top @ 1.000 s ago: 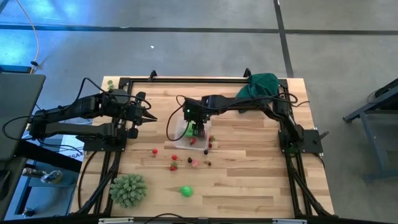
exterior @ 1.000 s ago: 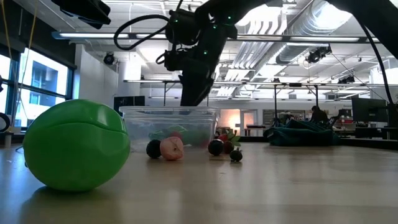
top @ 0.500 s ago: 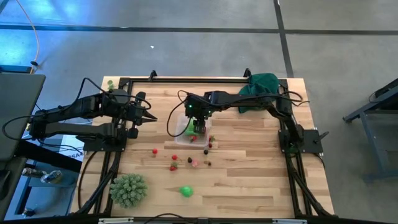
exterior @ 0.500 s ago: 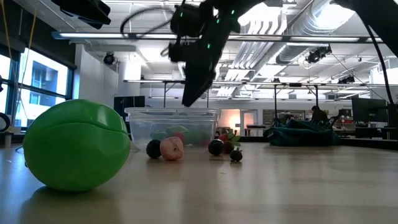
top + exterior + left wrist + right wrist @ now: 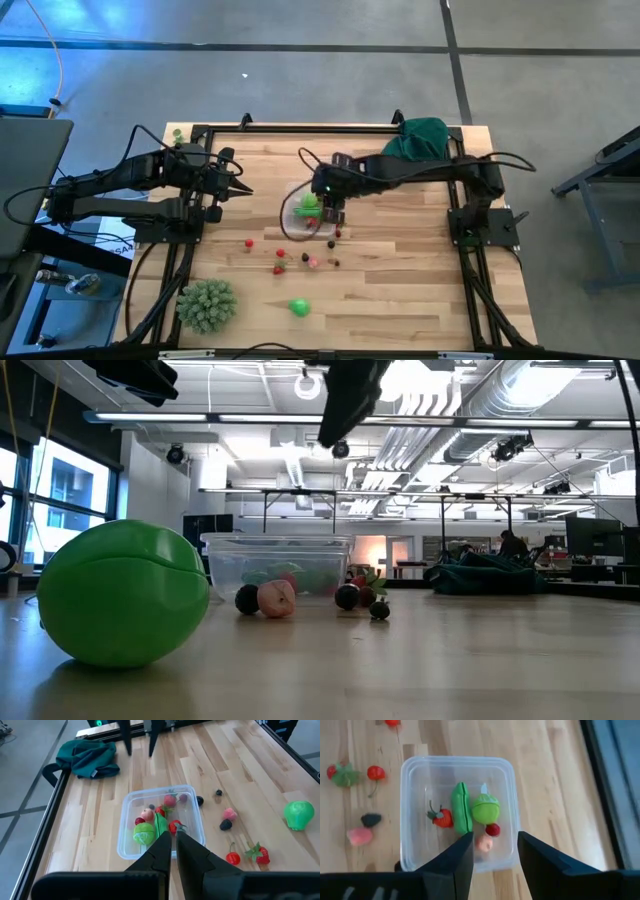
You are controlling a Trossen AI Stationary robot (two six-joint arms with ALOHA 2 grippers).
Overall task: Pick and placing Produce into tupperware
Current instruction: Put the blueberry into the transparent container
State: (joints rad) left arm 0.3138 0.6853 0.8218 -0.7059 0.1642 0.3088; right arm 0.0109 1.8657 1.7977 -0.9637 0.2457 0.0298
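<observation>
The clear tupperware point(image 5: 506, 795) stands mid-table point(image 5: 296, 225) on its base. Inside lie a green pea pod point(image 5: 461, 813), a lime-green ball point(image 5: 485, 809), a strawberry point(image 5: 441, 818) and two smaller pieces. More produce lies loose on the wood: cherries point(image 5: 233, 858), a strawberry point(image 5: 258, 854), a pink piece point(image 5: 229, 813), dark berries point(image 5: 225, 824) and a big green fruit point(image 5: 299, 307). My right gripper point(image 5: 493, 851) hangs open high above the tupperware point(image 5: 333, 432), holding nothing. At the left, my left gripper point(image 5: 173, 840) hovers shut and empty point(image 5: 243, 190).
A large spiky pale-green ball point(image 5: 207, 305) sits at the near left corner. A dark green cloth point(image 5: 418, 137) lies bunched at the far right. Black frame rails point(image 5: 300, 127) run along the table's edges. Bare wood lies right of the tupperware.
My right gripper has risen from inside the tupperware to well above its rim, and has drawn a little toward the table's right edge. The tupperware and the loose produce have stayed where they were.
</observation>
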